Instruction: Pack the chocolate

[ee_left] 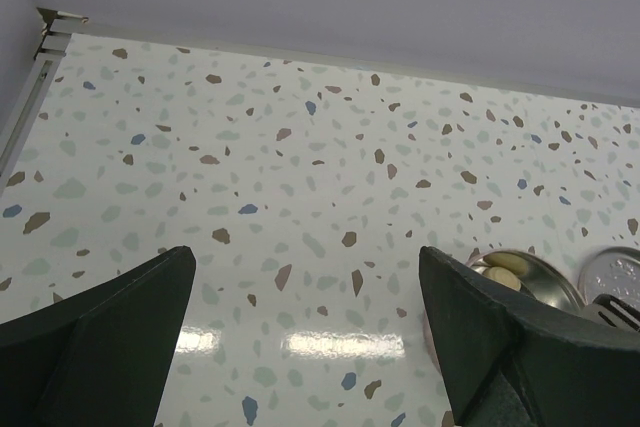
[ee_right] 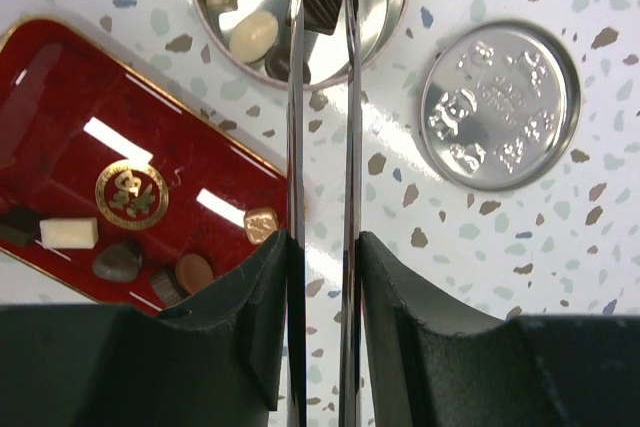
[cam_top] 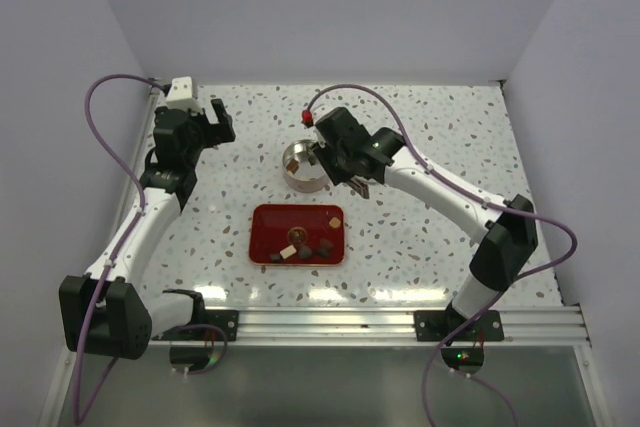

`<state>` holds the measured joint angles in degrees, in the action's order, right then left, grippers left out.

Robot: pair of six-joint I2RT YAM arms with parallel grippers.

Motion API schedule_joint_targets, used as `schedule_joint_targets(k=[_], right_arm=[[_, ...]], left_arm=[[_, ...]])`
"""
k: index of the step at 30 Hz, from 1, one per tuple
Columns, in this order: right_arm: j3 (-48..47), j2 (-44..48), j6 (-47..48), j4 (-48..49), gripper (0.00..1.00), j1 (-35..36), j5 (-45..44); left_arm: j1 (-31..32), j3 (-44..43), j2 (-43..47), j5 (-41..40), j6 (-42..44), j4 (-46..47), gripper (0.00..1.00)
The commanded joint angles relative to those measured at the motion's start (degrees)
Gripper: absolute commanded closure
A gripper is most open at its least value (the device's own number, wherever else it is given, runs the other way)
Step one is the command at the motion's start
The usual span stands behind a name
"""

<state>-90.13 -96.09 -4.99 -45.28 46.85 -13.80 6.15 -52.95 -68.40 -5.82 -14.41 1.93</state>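
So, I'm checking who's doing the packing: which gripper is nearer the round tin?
Right. The right gripper sits just beside the round tin, its tweezers part open and empty. The left gripper hangs open, well off to the tin's left.

Brown, dark and white chocolate pieces [ee_right: 118, 260] lie along the red tray's [ee_right: 60, 117] near edge; others, seemingly cream, sit in the tin [ee_right: 385, 22] beyond.
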Motion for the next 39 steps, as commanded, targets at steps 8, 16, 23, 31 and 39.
schedule_joint_targets(k=[8,16,23,31,39], right_arm=[[-7.17,-4.01,3.24,2.65,0.51,-1.94,1.67],[-5.68,-2.26,2.97,2.48,0.5,-1.85,2.37],[-1.11,2.92,0.6,1.25,0.53,-1.76,4.39],[8.82,12.41,-5.98,-3.06,0.53,5.43,5.01],[15.42,15.59,-13.72,-4.03,0.52,14.31,8.18]], left_arm=[[0.44,-2.69,-0.15,-1.03,0.17,0.09,0.0],[0.44,-2.86,-0.42,-0.77,0.0,0.09,0.0],[0.44,-2.77,-0.33,-0.77,-0.09,0.09,0.0],[0.44,-2.69,-0.59,-0.59,-0.26,0.18,0.0],[0.44,-2.69,-0.59,-0.06,-0.53,0.18,0.0]])
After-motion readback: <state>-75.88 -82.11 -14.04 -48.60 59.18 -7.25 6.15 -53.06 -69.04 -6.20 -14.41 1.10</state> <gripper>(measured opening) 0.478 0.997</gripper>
